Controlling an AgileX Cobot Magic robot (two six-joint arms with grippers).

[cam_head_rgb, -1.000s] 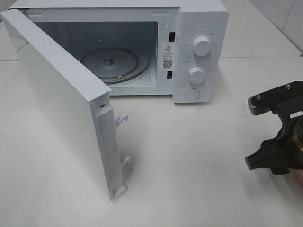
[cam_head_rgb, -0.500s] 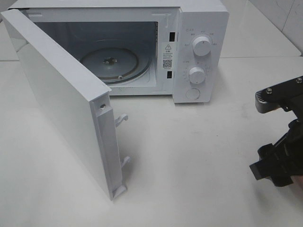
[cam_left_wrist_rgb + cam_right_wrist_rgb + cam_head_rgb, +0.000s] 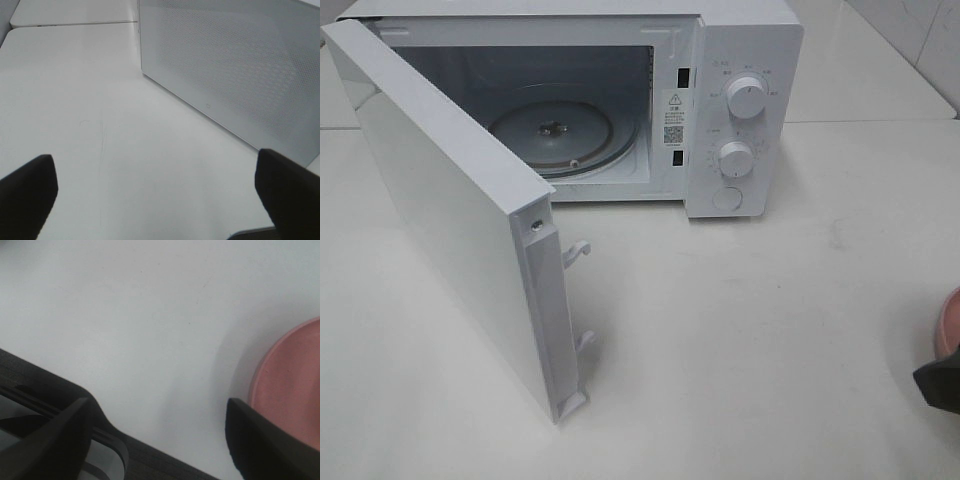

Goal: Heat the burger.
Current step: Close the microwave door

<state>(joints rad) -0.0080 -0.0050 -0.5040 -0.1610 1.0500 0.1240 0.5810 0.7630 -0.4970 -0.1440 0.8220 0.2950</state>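
The burger is out of view in every frame. A white microwave (image 3: 745, 60) stands at the back of the table with its door (image 3: 460, 220) swung wide open and a bare glass turntable (image 3: 555, 130) inside. Only a black tip of my right gripper (image 3: 940, 385) shows at the right edge of the exterior view. In the right wrist view the right gripper (image 3: 159, 412) is open over bare table, nothing between its fingers. My left gripper (image 3: 157, 177) is open too, high over the table beside the door's outer face (image 3: 235, 65).
A round pink plate (image 3: 950, 322) peeks in at the right edge of the table; the part of the plate (image 3: 292, 385) seen from the right wrist holds nothing. The open door juts far out toward the table's front left. White table (image 3: 740, 330) lies before the microwave.
My right arm has drawn back to the right and nearly left the exterior view, uncovering the plate's edge. The microwave and its door have not moved.
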